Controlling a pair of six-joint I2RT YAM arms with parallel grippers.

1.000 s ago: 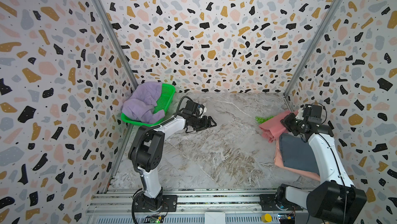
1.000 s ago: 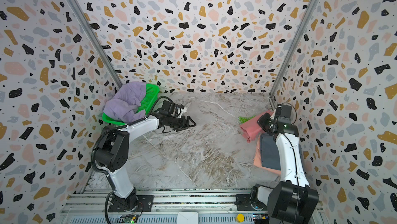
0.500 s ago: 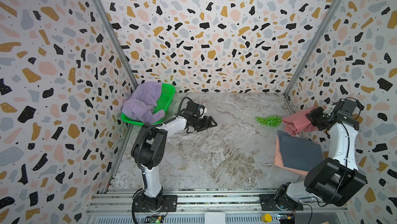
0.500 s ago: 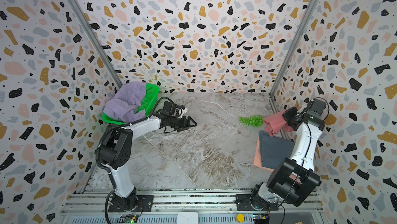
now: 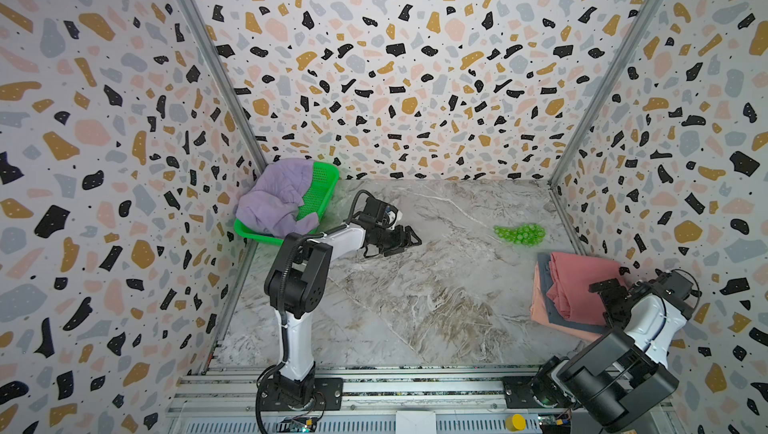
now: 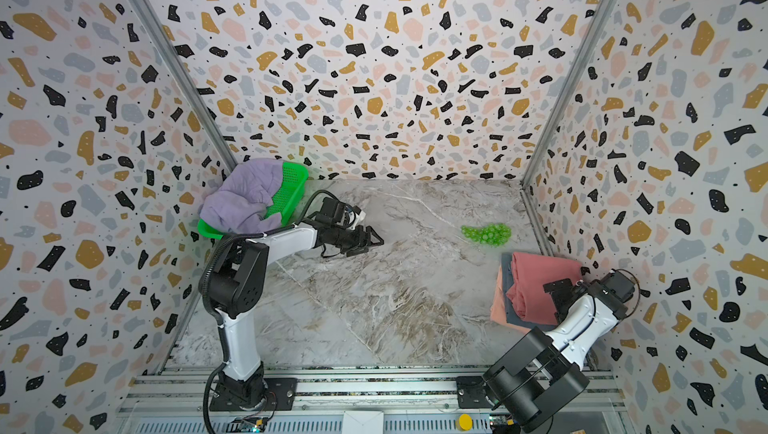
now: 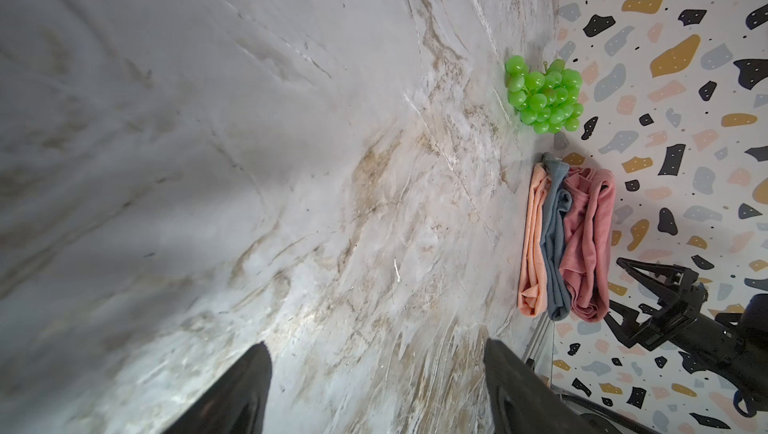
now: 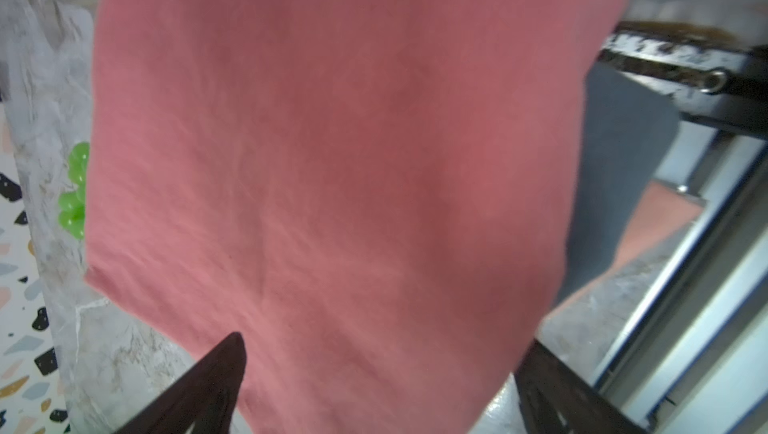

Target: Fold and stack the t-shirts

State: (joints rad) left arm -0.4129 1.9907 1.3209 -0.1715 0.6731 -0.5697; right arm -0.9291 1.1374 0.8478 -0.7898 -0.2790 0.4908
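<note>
Reading both top views: coral-red t-shirt (image 5: 582, 282) lies folded on top of the pile at the right edge of the marble tabletop (image 5: 415, 307). The right gripper (image 5: 604, 299) is just beside it, jaws spread, gripping nothing. Only the left wrist view gives the pile edge-on: pale peach t-shirt (image 7: 532, 244) lowest, slate-grey t-shirt (image 7: 555, 244) between, green grapes (image 7: 542, 97) near. Left gripper (image 7: 374, 357) open over bare marble. Lilac t-shirt (image 5: 276, 199) shows only from above, crumpled in the green mesh basket (image 5: 324, 180), far left corner.

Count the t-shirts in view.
4: lilac tee in the basket, back left; coral tee atop grey tee atop peach tee, stacked at right. Others may hide under the lilac one.
</note>
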